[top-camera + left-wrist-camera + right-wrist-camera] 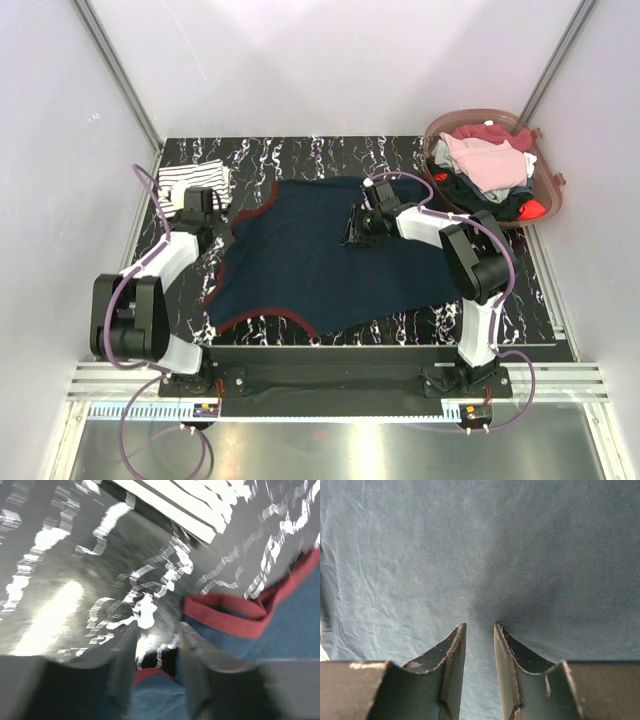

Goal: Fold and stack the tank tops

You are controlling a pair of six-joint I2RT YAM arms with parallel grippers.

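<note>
Blue top lies spread on the table
Your right pincer rests a bit open on it. Your left pincer is at its red edge, too blurry to tell its grip. The striped top lies far left.

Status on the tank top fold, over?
Left pincer at red trim of navy tank top, blurred, grip unclear. Right pincer slightly open above mid-cloth. Navy tank top spread flat, unfolded; striped tank top folded far left. Nothing blocking; clothes basket far right.

Two tank tops — one navy, one striped — two grippers, one basket.
</note>
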